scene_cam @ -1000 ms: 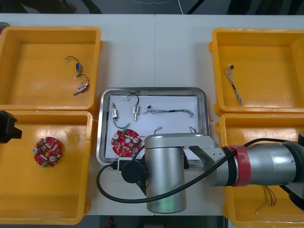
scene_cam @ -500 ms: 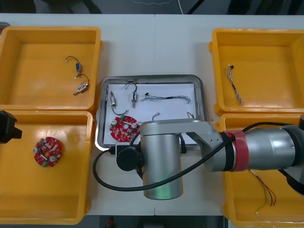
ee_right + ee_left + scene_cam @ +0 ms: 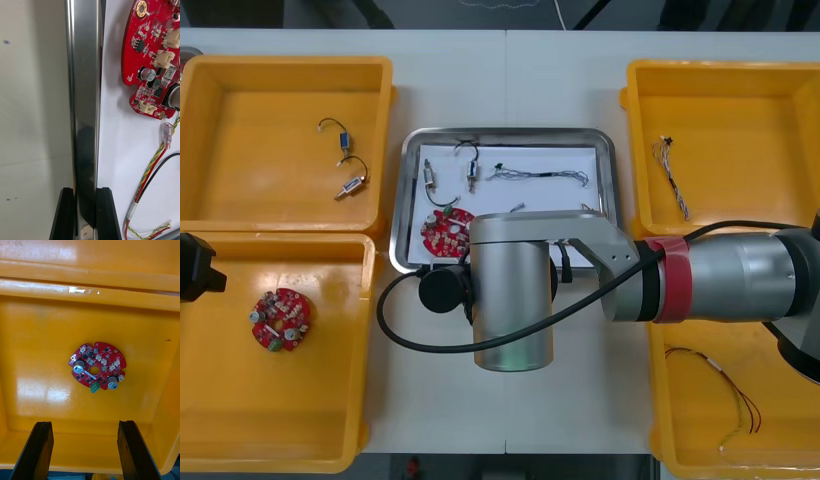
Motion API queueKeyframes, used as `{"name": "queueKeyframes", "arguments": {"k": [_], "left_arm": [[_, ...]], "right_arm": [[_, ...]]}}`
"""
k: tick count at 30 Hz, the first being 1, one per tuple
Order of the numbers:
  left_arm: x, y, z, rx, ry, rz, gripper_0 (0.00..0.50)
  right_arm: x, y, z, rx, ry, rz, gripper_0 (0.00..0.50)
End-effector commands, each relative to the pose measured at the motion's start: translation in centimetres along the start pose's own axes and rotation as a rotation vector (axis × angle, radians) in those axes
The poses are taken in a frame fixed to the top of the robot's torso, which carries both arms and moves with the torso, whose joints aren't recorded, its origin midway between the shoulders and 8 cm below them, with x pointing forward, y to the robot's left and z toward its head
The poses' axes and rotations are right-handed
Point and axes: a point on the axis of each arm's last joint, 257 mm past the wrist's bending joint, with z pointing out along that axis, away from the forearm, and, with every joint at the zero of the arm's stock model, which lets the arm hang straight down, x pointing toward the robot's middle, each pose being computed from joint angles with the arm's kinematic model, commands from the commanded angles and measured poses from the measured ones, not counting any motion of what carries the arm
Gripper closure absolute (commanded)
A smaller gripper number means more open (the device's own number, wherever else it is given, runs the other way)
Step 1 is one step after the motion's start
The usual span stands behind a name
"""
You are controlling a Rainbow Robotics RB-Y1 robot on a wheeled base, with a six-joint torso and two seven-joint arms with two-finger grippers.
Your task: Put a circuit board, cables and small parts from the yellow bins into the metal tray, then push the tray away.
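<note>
Metal tray [image 3: 510,134], shiny-rimmed, white inside, is sitting between the yellow bins [image 3: 320,400]; right gripper [image 3: 85,213] is pinching its near rim. Left gripper [image 3: 84,450] is hovering wide open, empty, over the near-left bin. Farther in, round red circuit board [image 3: 442,232], cables [image 3: 535,175], small metal parts [image 3: 429,178] are lying in tray: loading looks done, push remaining.

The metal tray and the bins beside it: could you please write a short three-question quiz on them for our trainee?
1. True or false: the right tool is shut on the metal tray at its rim.
2. What lies in the near-left yellow bin under the open left tool? A) a round red circuit board B) a black cable C) a blue and white cable
3. Fill in: the far-left yellow bin holds ___ small metal parts.
Key: 1 true; 2 A; 3 two.
</note>
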Motion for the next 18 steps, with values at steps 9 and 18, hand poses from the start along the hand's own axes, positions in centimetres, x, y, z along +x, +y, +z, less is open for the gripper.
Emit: {"name": "queueKeyframes", "arguments": {"k": [9,18], "left_arm": [[0.1,1.4,-1.1,-0.042,-0.013,0.097,0.0],[0.1,1.4,-1.1,-0.042,-0.013,0.097,0.0]], "right_arm": [[-2.5,-6.8,-1.6,0.086,-0.023,-0.027,0.5],[-4.0,-8.2,-1.1,0.051,-0.026,-0.014,0.5]]}}
